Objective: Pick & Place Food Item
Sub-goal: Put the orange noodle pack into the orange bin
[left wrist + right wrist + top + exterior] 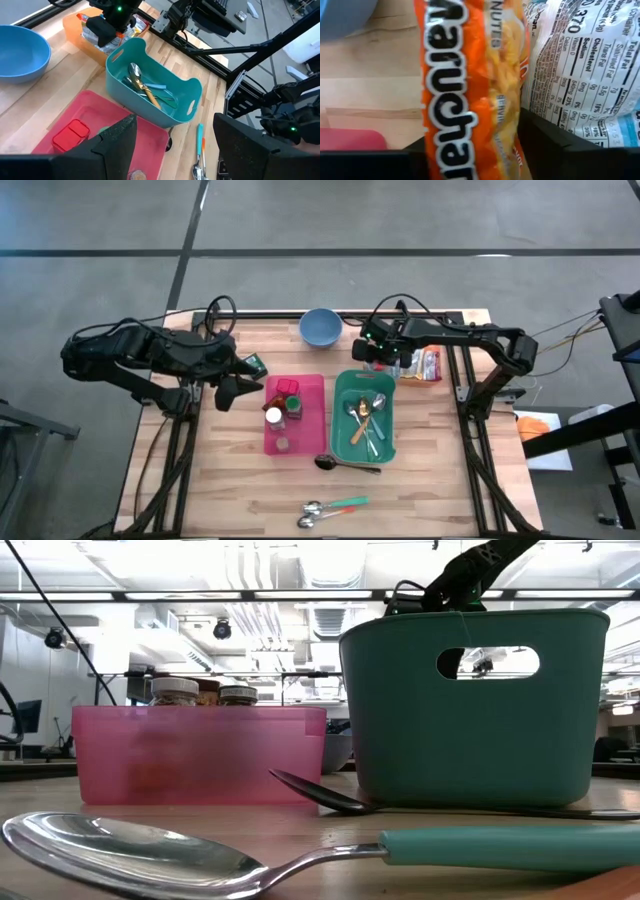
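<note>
An orange noodle packet [470, 75] fills the gap between the fingers of my right gripper [470, 150], which points steeply down over the orange bin [75, 30] at the table's far right. A white packet [590, 60] with a nutrition label lies beside it. In the high view the right gripper [383, 358] is just beyond the teal basket [363, 418]. My left gripper [175, 120] hangs open above the left side of the pink tray [295, 415], nothing between its fingers. My right gripper has the orange noodle packet between its two fingers, which meet the packet's two long edges [427, 145] from above, pointing steeply down. The packet runs lengthwise through the gap. It rests in the bin.
The teal basket holds spoons and other cutlery [365, 415]. Spice jars [280, 405] stand in the pink tray. A blue bowl [320, 327] sits at the far edge. A black spoon [345, 464] and one teal-handled and one orange-handled spoon lie on the near side of the table.
</note>
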`<state>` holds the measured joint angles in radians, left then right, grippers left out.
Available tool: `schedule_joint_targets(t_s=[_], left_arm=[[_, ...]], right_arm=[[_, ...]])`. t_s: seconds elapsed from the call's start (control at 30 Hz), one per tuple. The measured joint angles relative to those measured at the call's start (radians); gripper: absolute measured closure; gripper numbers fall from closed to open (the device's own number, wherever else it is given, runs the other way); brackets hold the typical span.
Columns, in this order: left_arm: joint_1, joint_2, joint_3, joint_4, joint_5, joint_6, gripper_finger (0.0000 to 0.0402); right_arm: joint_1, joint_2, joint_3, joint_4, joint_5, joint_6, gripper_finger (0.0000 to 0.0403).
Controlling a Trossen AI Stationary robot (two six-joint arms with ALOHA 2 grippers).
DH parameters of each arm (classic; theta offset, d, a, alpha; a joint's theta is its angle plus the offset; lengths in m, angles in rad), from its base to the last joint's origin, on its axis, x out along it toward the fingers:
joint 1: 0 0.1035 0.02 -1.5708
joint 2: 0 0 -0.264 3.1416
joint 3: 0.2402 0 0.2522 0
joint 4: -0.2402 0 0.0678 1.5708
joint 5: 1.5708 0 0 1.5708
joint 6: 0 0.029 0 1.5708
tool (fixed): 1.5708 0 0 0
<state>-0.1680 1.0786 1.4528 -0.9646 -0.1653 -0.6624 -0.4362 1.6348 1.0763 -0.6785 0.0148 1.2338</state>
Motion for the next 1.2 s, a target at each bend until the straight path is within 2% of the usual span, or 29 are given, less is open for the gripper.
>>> schedule_joint_targets(t_s=[0.13,0.27,0.73,0.83,0.93,1.2], left_arm=[[0.000,0.000,0.000,0.000,0.000,0.000,0.0139],[0.000,0.000,0.000,-0.003,0.001,-0.016,0.0139],[0.000,0.000,0.000,-0.007,0.001,-0.019,0.0139],[0.000,0.000,0.000,-0.008,0.001,-0.019,0.0139],[0.000,0.000,0.000,-0.008,0.001,-0.019,0.0139],[0.000,0.000,0.000,-0.008,0.001,-0.018,0.0139]], right_arm=[[0.000,-0.004,0.000,0.000,0.000,-0.008,0.0203],[0.000,-0.039,0.000,0.000,0.002,-0.015,0.0179],[0.009,-0.184,0.001,-0.052,0.019,-0.047,0.0175],[0.011,-0.224,0.001,-0.055,0.037,-0.051,0.0194],[0.013,-0.262,0.001,-0.056,0.042,-0.056,0.0230],[0.013,-0.271,0.002,-0.037,0.082,-0.107,0.0371]])
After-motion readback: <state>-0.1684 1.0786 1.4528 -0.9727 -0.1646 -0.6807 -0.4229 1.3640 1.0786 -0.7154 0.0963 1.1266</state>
